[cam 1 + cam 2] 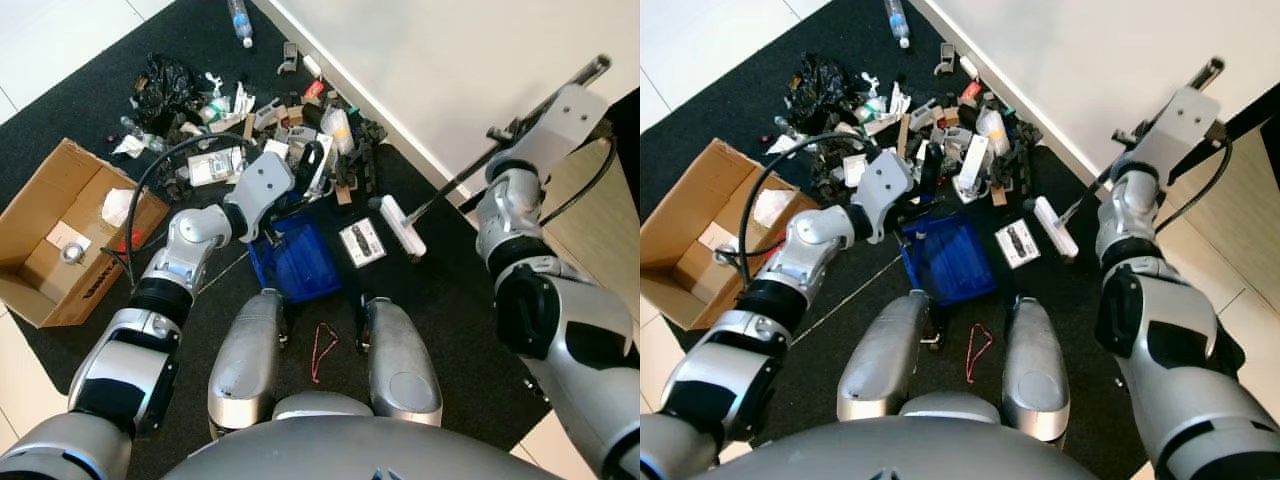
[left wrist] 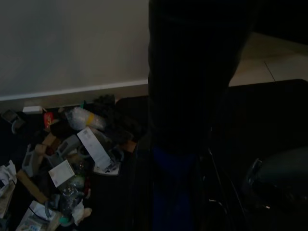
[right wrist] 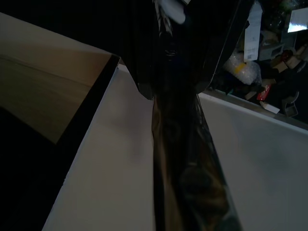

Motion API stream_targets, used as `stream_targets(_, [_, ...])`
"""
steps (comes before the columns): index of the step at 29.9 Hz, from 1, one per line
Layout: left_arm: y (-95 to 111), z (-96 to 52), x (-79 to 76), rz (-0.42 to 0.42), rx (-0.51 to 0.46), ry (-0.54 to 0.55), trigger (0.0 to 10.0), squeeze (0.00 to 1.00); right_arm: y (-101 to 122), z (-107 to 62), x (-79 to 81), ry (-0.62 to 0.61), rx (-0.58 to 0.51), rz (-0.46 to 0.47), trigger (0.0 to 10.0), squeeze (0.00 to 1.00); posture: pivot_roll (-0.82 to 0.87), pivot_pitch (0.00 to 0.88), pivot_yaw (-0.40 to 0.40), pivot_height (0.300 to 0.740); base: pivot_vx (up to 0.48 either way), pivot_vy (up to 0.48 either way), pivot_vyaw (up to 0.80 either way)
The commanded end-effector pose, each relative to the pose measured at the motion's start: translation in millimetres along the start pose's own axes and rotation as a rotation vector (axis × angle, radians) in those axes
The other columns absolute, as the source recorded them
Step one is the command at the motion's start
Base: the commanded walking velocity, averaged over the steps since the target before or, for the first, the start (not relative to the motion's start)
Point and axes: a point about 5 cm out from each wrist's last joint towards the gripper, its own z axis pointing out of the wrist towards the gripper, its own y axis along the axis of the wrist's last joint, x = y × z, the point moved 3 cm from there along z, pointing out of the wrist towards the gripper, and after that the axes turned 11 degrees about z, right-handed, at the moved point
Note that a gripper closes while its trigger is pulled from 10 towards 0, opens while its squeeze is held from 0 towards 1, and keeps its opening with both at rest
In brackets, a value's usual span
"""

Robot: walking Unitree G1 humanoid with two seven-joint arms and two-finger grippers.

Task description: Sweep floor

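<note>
Broom [image 1: 520,140] first: its dark pole runs slantwise from the upper right, along the white wall [image 1: 450,60], down to a white head [image 1: 403,226] resting on the black mat [image 1: 440,300] just right of the blue dustpan [image 1: 295,258]. The right pincer [image 1: 500,135] is up by the pole, and in the right wrist view the pole [image 3: 183,159] passes along between the dark fingers, so they seem pressed around it, though that view is too dim to be certain. The right arm is raised, elbow bent, forearm pointing up toward the wall.

One dustpan lies on the mat straight ahead of the robot's two silver knees. The left arm reaches forward to the left of it, its wrist beside the pan's far left corner; the left pincer [image 1: 315,165] points into the heap of litter [image 1: 270,120], and whether its fingers are spread or together I cannot tell, since the left wrist view is very dark.

The heap lies beyond the pan, between it and the wall: cartons, paper scraps, small bottles and one black bag [image 1: 165,85]. One clear bottle [image 1: 240,22] lies apart at the far end of the mat. One small white box or card with a dark picture on it lies between the pan and the broom head. One open cardboard box [image 1: 70,235] sits at the left, overlapping the mat's edge. One red cord [image 1: 323,350] lies between the knees.
</note>
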Motion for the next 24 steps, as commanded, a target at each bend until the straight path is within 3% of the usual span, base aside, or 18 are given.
stream_targets(1, [5.6,3.6,-6.7,-0.049,-0.056,0.018,10.0,0.00,-3.2,-0.6,-6.1,-0.022,0.016,-0.007,10.0,0.00,0.18,0.195,0.030,0.740,0.000,0.000,0.00])
stream_targets(7, [12.2,3.6,-5.9,-0.063,-0.090,0.017,10.0,0.00,-3.4,-0.6,-7.6,-0.029,0.017,-0.005,10.0,0.00,0.19,0.194,0.028,0.740,0.000,0.000,0.00])
stream_targets(12, [-3.5,-2.6,-21.6,-0.048,-0.035,-0.056,10.0,0.00,-8.3,-2.8,-0.7,-0.017,0.033,0.004,10.0,0.00,0.19,0.189,0.029,0.740,0.000,0.000,0.00])
stream_targets(14, [-14.5,-9.6,-34.6,-0.048,-0.003,-0.095,10.0,0.00,-13.9,-5.2,7.1,-0.003,0.056,0.028,10.0,0.00,0.19,0.190,0.028,0.740,0.000,0.000,0.00])
stream_targets(17, [-16.9,-11.9,-41.4,-0.057,0.001,-0.106,10.0,0.00,-18.0,-7.3,16.3,0.017,0.073,0.044,10.0,0.00,0.20,0.194,0.026,0.740,0.000,0.000,0.00])
stream_targets(24, [-11.5,-8.2,-44.8,-0.026,-0.006,-0.097,10.0,0.00,-24.8,-11.4,38.1,0.059,0.114,0.087,10.0,0.00,0.21,0.193,0.014,0.740,0.000,0.000,0.00])
